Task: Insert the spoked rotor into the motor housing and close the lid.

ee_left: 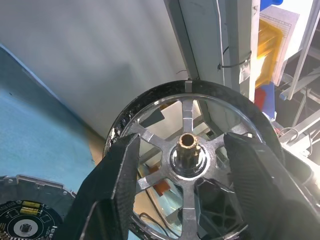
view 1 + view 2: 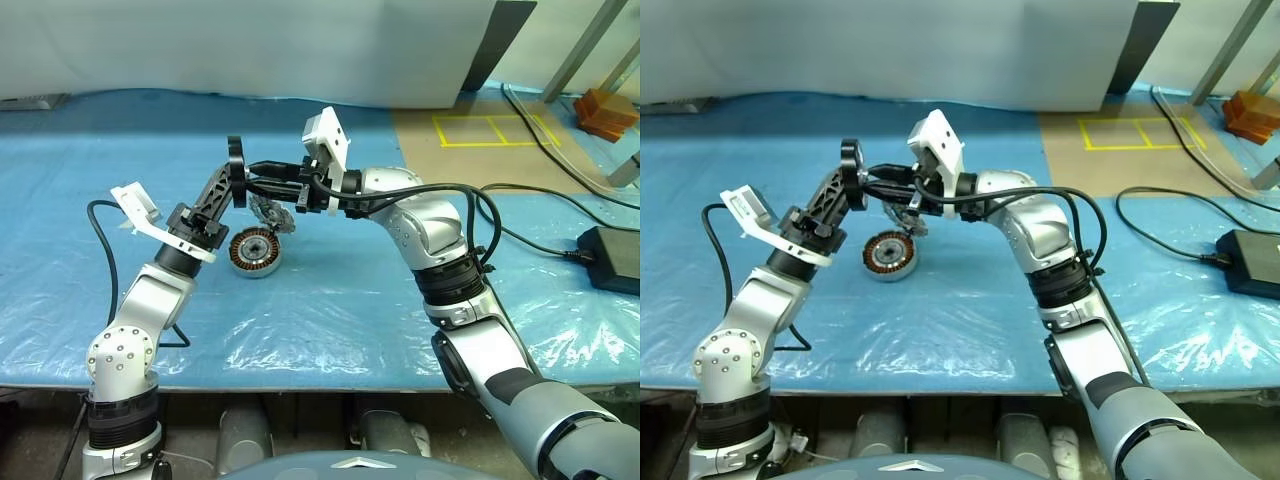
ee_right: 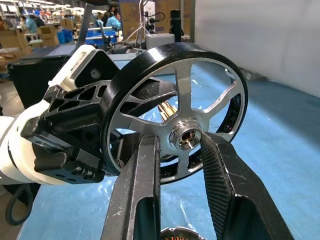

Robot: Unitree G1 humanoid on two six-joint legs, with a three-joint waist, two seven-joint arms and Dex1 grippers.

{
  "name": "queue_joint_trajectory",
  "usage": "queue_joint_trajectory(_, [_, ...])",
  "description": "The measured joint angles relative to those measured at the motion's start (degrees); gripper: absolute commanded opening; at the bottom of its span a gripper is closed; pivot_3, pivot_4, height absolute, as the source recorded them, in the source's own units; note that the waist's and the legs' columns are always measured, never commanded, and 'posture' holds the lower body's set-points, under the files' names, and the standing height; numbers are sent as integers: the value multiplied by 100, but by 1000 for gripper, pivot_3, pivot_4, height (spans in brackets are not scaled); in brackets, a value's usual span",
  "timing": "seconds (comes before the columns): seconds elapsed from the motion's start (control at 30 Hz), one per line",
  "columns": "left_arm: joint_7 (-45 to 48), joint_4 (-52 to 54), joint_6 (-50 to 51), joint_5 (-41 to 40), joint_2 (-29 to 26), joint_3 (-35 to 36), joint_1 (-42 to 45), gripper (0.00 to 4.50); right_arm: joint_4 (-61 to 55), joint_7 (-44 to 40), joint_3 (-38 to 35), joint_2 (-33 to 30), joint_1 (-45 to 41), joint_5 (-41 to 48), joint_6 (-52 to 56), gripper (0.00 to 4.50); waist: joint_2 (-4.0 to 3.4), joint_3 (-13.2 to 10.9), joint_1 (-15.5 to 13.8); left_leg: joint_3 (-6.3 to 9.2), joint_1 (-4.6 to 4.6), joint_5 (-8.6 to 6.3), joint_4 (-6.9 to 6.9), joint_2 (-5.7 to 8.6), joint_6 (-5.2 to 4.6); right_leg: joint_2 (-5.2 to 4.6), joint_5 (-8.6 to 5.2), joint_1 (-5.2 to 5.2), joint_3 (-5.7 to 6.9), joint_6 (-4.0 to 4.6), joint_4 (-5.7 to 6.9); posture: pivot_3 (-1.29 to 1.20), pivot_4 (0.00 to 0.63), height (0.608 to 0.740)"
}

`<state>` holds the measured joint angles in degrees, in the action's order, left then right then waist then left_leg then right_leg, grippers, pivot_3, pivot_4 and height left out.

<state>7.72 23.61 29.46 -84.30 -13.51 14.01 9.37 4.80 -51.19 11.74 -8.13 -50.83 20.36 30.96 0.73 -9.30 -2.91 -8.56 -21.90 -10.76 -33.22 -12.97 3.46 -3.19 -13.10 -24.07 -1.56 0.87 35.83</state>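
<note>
So we've got the spoked rotor (image 3: 175, 107) held up in the air between our two grippers, above the blue plastic sheet (image 2: 330, 310), with the motor housing (image 2: 256, 251) sitting on the sheet just below it, copper windings facing up. Our right gripper (image 3: 181, 150) is pinched on the rotor's little centre hub, one finger on each side. Our left gripper (image 1: 182, 160) has its fingers spread on either side of the hub, and they don't look like they're touching it. The lid (image 2: 272, 213) seems to be the round thing propped behind the housing, hard to tell. The rotor looks like stiff machined metal, probably hefty for its size, and slick where polished. The hub grip looks workable, but the black rim seems a safer place to grab, since the thin spokes leave little to squeeze.
</note>
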Motion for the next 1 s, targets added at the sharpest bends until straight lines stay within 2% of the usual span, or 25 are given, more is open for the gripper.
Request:
queue_joint_trajectory(0.17, [2,30,-6,-186,-179,227,60,2740,11,68,6,25,0,-13,0,807,0,0,2,0,0,0,0,0,0,1,0,0,0,0,1,0,150,740])
queue_joint_trajectory(0.3, [2,40,-65,-410,-430,667,102,2740,45,78,23,-22,4,-34,-9,807,0,0,0,0,0,0,0,0,0,0,0,0,1,0,0,0,150,740])
queue_joint_trajectory(0.43, [-30,25,-157,-595,-661,1087,158,2740,116,-102,72,-358,53,-155,-102,807,2,1,-28,1,1,0,-1,4,0,0,0,4,2,-1,-2,0,150,740])
queue_joint_trajectory(0.57, [-25,-17,-147,-452,-739,1148,-54,2740,106,-362,93,-684,105,-208,-57,807,2,1,-84,1,4,0,-1,5,0,0,2,5,0,-4,-2,0,150,740])
queue_joint_trajectory(0.7, [-18,-179,-122,-68,-739,1054,-237,2740,-139,-544,348,-745,202,-124,513,807,5,3,-87,1,10,0,0,-2,0,2,2,6,0,-4,0,0,150,740])
queue_joint_trajectory(0.83, [-31,-229,-9,-33,-773,1049,-272,2740,-147,-633,894,-486,523,-143,641,807,11,6,-86,0,9,0,-2,0,0,1,2,6,1,-4,0,0,150,740])
queue_joint_trajectory(1.0, [-133,-223,51,21,-739,943,-276,2740,753,-191,895,-60,404,-474,275,807,17,10,-105,0,11,0,-12,0,0,-5,1,12,1,-2,2,0,150,740])
